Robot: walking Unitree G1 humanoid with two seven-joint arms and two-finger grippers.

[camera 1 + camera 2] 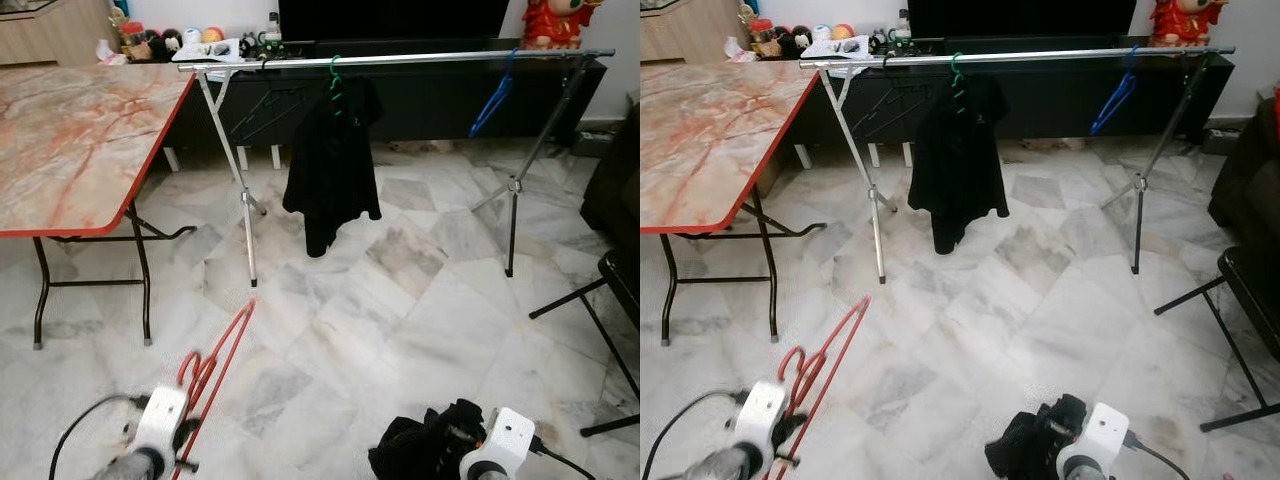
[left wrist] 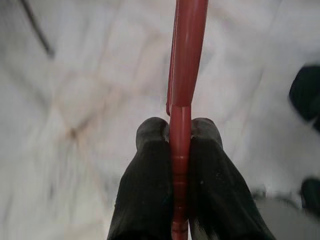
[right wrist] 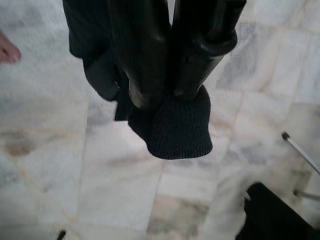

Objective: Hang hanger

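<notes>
Ahead of you the silver clothes rail [image 1: 400,60] ran across the room on two splayed metal legs, with open white marble floor [image 1: 400,320] between you and it. A black garment on a green hanger [image 1: 332,165] took up the rail's middle, and a blue plastic hanger [image 1: 493,100] hung nearer its right end; the bar between them was bare. The marble-patterned desk with a red edge [image 1: 80,140] blocked your left side. A black folding chair [image 1: 615,320] crowded the right.
</notes>
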